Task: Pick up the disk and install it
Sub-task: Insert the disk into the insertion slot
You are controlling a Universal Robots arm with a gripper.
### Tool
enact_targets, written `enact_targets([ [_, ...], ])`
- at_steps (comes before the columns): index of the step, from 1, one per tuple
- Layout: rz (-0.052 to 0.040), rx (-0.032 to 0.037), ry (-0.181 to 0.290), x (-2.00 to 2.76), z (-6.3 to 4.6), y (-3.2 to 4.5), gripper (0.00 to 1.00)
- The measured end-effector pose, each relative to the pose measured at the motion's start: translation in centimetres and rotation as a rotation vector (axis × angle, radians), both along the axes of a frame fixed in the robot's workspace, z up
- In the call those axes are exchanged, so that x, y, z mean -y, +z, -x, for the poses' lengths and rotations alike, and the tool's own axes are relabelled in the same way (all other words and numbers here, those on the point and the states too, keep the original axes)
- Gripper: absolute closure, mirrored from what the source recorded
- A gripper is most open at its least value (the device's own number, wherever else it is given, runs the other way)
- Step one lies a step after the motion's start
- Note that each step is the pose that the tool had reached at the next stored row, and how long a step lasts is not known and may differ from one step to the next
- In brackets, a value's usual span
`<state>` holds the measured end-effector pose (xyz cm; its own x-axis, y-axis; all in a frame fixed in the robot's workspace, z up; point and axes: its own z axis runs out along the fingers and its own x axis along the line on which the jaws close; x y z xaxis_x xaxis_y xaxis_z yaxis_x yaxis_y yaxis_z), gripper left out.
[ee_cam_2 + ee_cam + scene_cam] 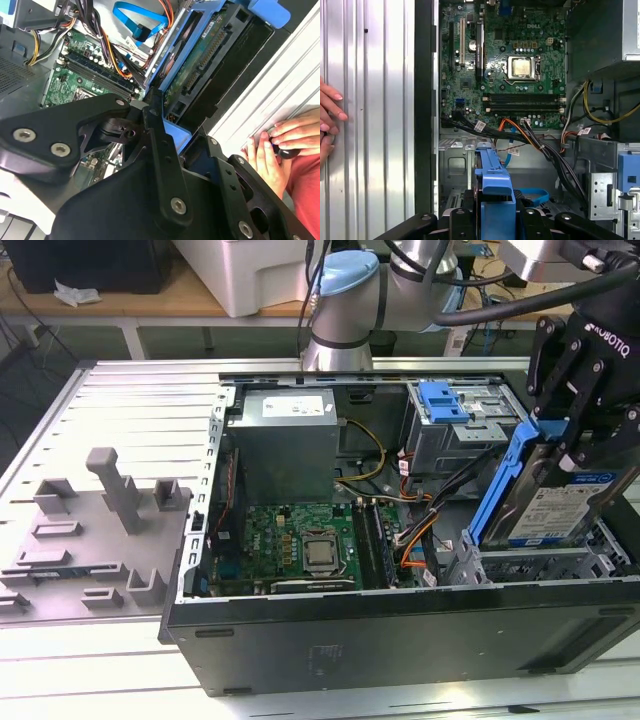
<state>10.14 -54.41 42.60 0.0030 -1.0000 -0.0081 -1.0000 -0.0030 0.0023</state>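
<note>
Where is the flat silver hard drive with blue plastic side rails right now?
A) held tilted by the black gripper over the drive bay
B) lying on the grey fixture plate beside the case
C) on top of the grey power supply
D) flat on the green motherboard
A: in the exterior view the black gripper clasps the silver hard drive at its blue end, leaning it over the grey metal drive bay.

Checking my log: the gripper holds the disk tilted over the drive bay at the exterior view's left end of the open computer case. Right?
Wrong side. In the exterior view the gripper holds the disk tilted over the drive bay at that view's right end of the open computer case.
</note>
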Motion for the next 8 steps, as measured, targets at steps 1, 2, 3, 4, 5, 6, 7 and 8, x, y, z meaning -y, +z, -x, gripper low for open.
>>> enact_targets([
  [1, 0.0, 0.0, 0.0, 0.0, 0.0, -0.04, 0.63],
  [2, 0.0, 0.0, 0.0, 0.0, 0.0, -0.08, 0.63],
  [3, 0.0, 0.0, 0.0, 0.0, 0.0, -0.12, 0.63],
  [4, 0.0, 0.0, 0.0, 0.0, 0.0, -0.18, 0.63],
  [5, 0.0001, 0.0, 0.0, 0.0, 0.0, -0.22, 0.63],
  [6, 0.0, 0.0, 0.0, 0.0, 0.0, -0.26, 0.63],
  [7, 0.0, 0.0, 0.0, 0.0, 0.0, -0.34, 0.63],
  [8, 0.0, 0.0, 0.0, 0.0, 0.0, -0.38, 0.63],
])
